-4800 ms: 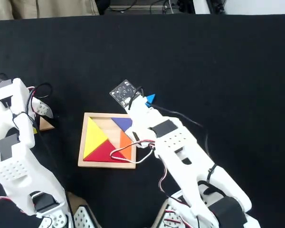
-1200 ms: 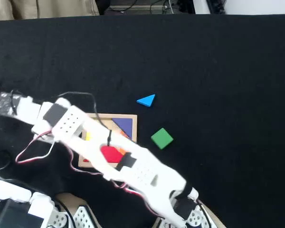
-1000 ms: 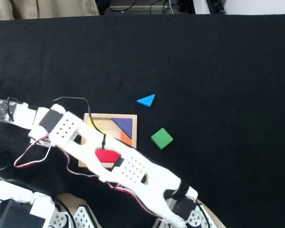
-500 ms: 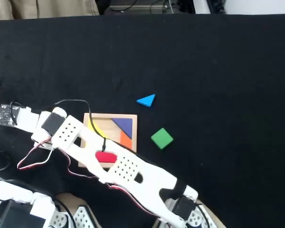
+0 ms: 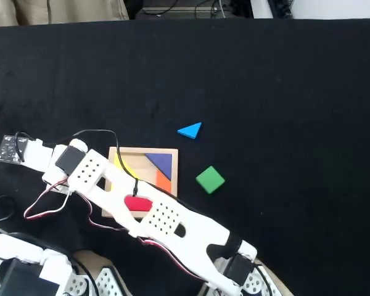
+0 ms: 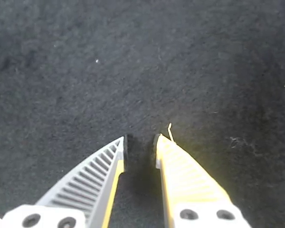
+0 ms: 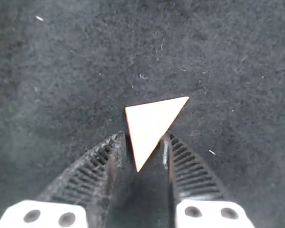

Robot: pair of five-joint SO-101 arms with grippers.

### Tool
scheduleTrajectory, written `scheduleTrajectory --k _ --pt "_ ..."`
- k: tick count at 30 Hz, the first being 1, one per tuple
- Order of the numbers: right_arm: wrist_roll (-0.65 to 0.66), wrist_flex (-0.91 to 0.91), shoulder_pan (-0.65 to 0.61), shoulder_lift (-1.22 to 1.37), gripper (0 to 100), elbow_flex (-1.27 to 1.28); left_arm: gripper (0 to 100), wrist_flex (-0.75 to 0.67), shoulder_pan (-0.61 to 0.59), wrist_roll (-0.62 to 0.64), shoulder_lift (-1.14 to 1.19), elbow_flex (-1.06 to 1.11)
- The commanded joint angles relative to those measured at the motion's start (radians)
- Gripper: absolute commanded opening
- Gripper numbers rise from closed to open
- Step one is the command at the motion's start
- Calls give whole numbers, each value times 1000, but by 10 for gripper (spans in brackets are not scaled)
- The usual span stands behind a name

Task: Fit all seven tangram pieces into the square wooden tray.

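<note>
Fuzzy black cloth (image 5: 283, 74) covers the table. A white perforated arm (image 5: 166, 219) hides much of the square wooden tray (image 5: 142, 150), lower left of centre. The right gripper (image 7: 142, 137) has its ribbed fingers spread astride the tip of a flat pale peach triangle (image 7: 149, 121). The left gripper (image 6: 140, 140) is slightly parted – empty.

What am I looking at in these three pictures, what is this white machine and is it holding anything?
Two white robot arms sit at a black table. One picture looks down from above; the other two come from cameras on each arm's wrist. The right arm stretches across a wooden tray partly filled with coloured pieces. A blue triangle and green square lie outside it. The right gripper is open around a pale triangle; the left gripper is open, holding nothing.
</note>
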Motion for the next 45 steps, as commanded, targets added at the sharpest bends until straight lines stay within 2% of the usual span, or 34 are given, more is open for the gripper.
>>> scheduleTrajectory --k 1,9,13,17,21,25,27,32,37,45 --pt "8 5 20 -8 117 -41 123 -5 19 -3 -3 5" --pt "8 5 26 -15 116 -48 123 -5 19 -3 -2 7" --pt "8 44 55 -7 108 -136 123 -5 19 -3 -2 7" --pt "8 104 101 -7 53 -208 123 -5 19 -3 -2 7" --pt "8 173 150 -12 53 -236 123 -5 19 -3 -2 7" --pt "-2 164 152 -15 54 -236 123 -5 21 -3 -2 7" --pt "-46 135 109 -19 86 -237 123 -5 21 -3 -2 7" --pt "-276 92 25 -50 303 -232 123 -5 21 -3 -2 7" --pt "-508 12 20 -47 318 -191 123 -5 21 -3 -2 7" --pt "-531 -135 -40 -56 315 10 123 -5 21 -3 -2 7"
